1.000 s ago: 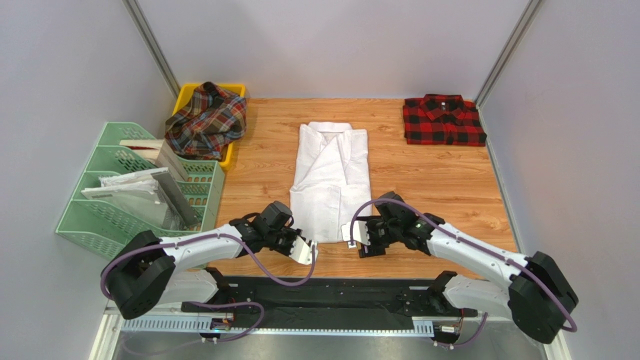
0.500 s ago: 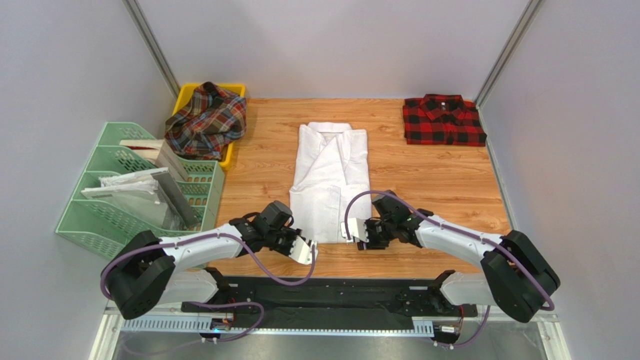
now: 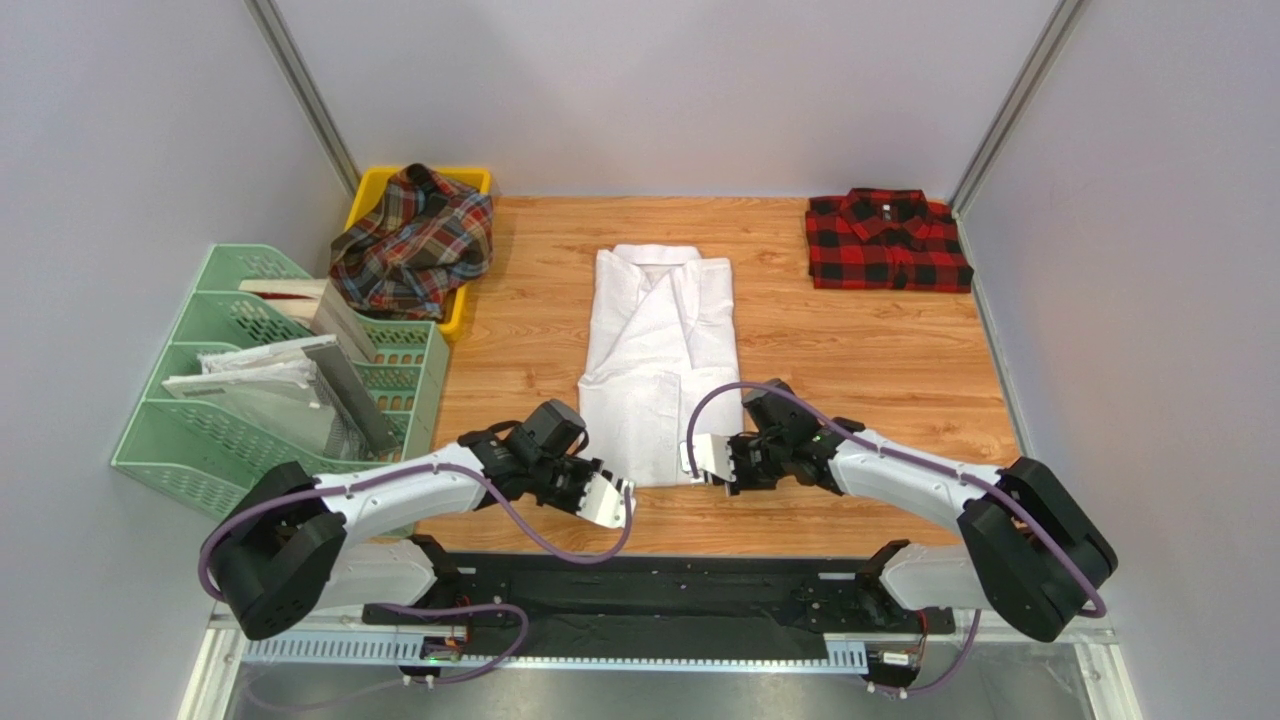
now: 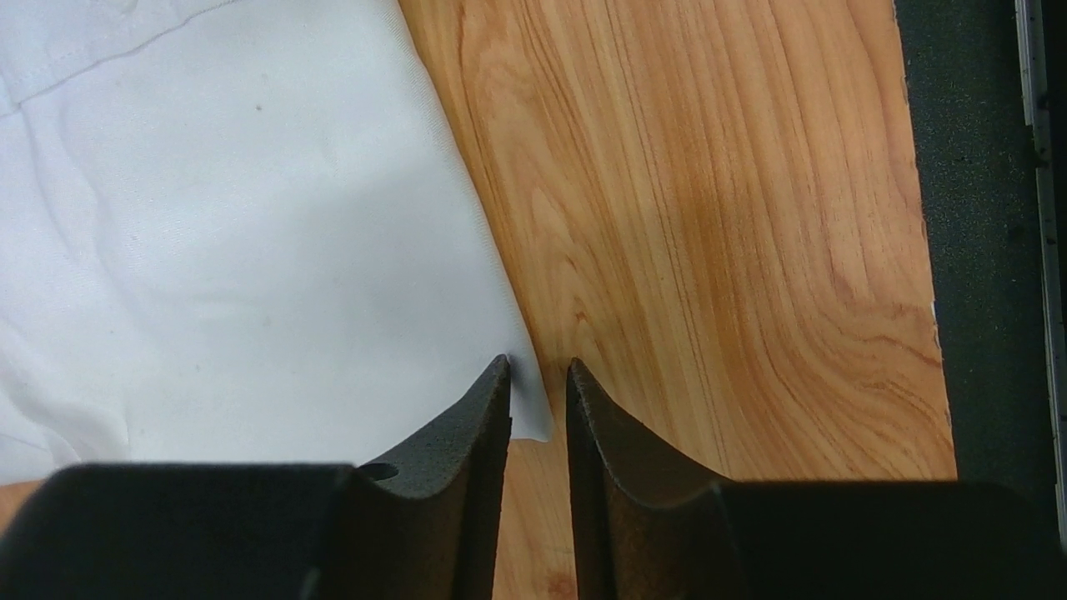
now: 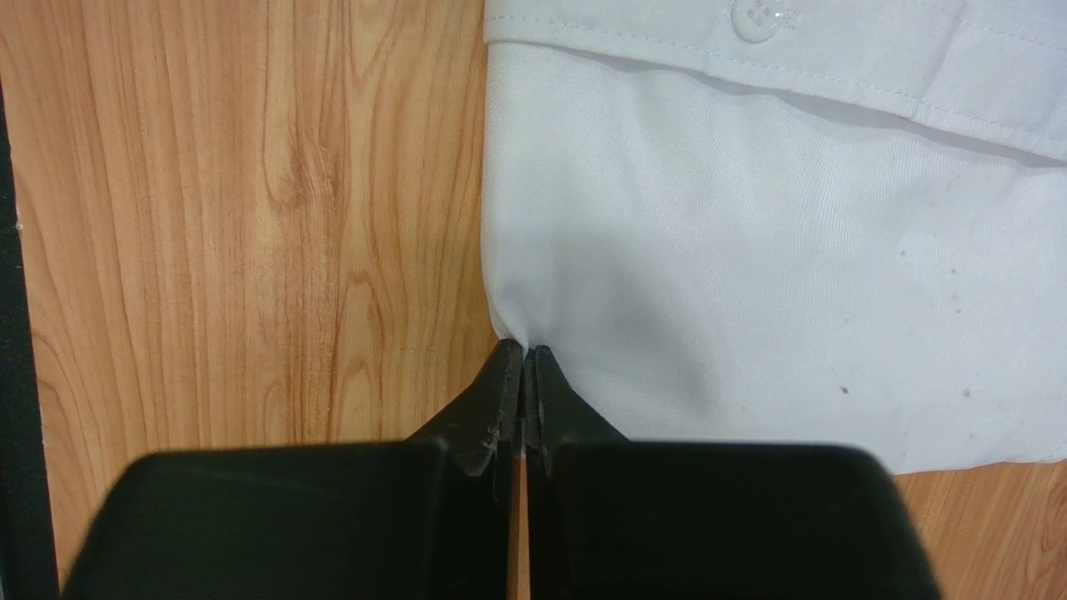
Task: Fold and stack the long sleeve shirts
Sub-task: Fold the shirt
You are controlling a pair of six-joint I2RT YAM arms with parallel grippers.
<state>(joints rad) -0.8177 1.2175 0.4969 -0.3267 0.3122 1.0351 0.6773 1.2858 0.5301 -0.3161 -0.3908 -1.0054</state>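
White shirt point(image 3: 661, 353) lies lengthwise down the middle of the table point(image 3: 857, 360), with its collar toward the table's far edge and its hem toward the near edge. Its sides are folded in, so it reads as a long narrow rectangle. The cloth is thin, smooth and limp, lightly creased, with a stitched placket and a small pale button point(image 5: 758, 15).

The right gripper point(image 5: 524, 363) is closed. Its dark tapered tips meet on the hem's right corner, where the cloth puckers, and it looks like a pinch on very little fabric. The left gripper point(image 4: 539, 388) stands slightly parted at the hem's left corner. The pointed tip of cloth lies in the gap, not clamped.

Risks, as I judge them:
- With one corner held and the other loose, any lift would drag the hem askew and spoil the tidy rectangle.
- The right pinch sits so near the edge that the slick cloth could slip out mid-fold.
- If the left jaws close a shade off, they may catch only the top layer — or nothing — and the layers beneath could splay.
- The smooth wood offers little friction, so the whole shirt may slide rather than fold.

The red-and-black checked shirt point(image 3: 887, 240) sits folded at the table's far right corner. The tartan shirt point(image 3: 413, 240) is heaped, unfolded, in a yellow bin point(image 3: 373, 183) at the table's far left corner.
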